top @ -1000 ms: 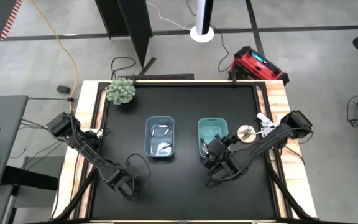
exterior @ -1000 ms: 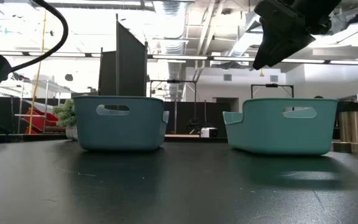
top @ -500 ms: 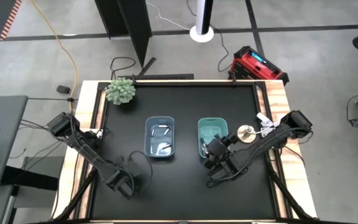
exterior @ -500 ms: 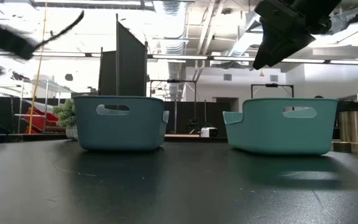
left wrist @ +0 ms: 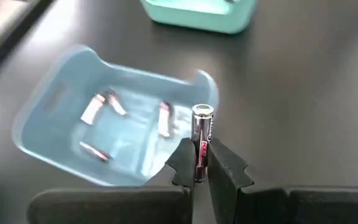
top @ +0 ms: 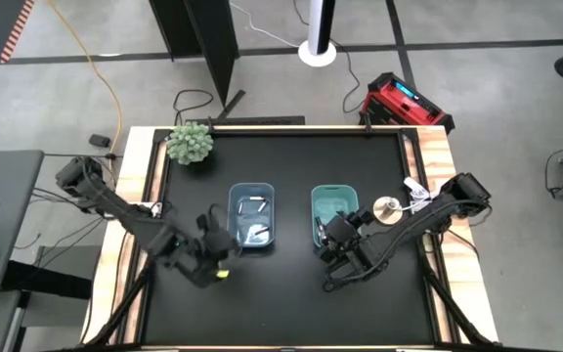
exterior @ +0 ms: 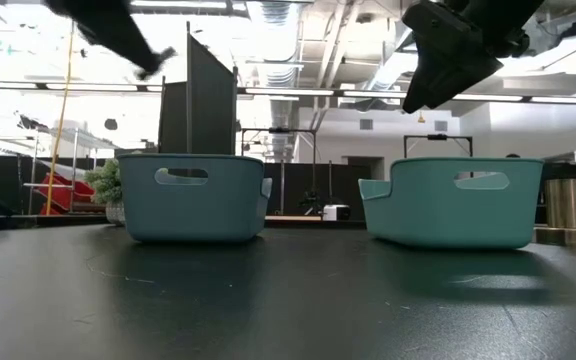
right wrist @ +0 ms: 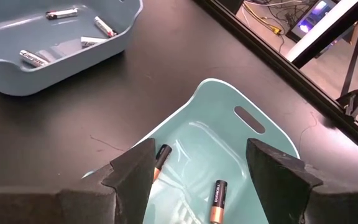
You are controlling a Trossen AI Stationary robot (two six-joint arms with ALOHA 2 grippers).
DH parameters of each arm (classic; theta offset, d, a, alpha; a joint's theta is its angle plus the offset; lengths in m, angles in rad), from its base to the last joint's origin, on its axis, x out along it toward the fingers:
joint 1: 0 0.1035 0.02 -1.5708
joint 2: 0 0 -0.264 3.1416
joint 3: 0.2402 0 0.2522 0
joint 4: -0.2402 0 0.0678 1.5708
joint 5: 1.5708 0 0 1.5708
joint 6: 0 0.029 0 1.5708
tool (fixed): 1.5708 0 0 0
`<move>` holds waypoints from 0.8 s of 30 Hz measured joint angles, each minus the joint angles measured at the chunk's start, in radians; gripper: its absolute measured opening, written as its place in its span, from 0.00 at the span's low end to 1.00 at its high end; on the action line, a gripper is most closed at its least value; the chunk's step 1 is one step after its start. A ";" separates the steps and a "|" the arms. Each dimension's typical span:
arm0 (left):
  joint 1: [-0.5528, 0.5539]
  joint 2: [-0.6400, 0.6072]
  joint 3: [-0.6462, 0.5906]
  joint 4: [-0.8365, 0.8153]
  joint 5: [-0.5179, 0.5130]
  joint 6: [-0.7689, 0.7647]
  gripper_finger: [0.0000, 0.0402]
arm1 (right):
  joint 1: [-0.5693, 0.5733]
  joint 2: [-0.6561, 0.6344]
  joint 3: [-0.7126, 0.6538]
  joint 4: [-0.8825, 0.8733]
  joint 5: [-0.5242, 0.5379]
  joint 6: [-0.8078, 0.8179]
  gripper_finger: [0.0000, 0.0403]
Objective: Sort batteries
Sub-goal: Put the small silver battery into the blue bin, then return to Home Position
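Note:
My left gripper (left wrist: 201, 169) is shut on a whitish-silver battery (left wrist: 202, 130). In the high view it (top: 218, 256) hovers by the near left corner of the blue bin (top: 251, 217). That bin (left wrist: 61, 124) holds several silver batteries (left wrist: 94, 107). My right gripper (right wrist: 201, 163) is open above the near end of the teal bin (right wrist: 253, 149), where two dark batteries with coppery ends (right wrist: 215, 199) lie on the floor. In the low view the right gripper (exterior: 448, 60) hangs above the teal bin (exterior: 453, 203). My left gripper pinches the silver battery by its lower half (left wrist: 199, 155) between the two fingertips. The battery lies along the fingers, and its capped free end (left wrist: 202, 112) sticks out beyond them. It is lifted clear, over the dark tabletop beside the blue bin's rim.
Both bins stand side by side mid-table on the black tabletop (top: 281, 293), with bare room toward the near edge. A small potted plant (top: 191, 143) stands at the far left corner. A round metal object (top: 387, 207) sits right of the teal bin.
My left arm has swung from the near left part of the table toward the blue bin, moving right and toward the far edge, and has risen. Its gripper now hangs by the bin's near left corner. The right arm has kept still.

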 joint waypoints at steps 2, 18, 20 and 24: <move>0.056 0.009 0.000 0.039 -0.004 0.082 0.04 | 0.001 0.000 0.000 0.002 0.000 0.000 0.67; 0.298 0.030 -0.095 0.237 0.075 0.319 0.43 | 0.001 0.000 0.000 0.023 0.000 -0.030 0.67; 0.288 0.029 -0.094 0.250 0.067 0.350 0.48 | 0.001 0.000 0.000 0.022 0.000 -0.030 0.67; 0.231 0.009 -0.094 0.271 -0.058 0.408 0.51 | 0.002 0.000 0.000 0.021 0.017 -0.030 0.67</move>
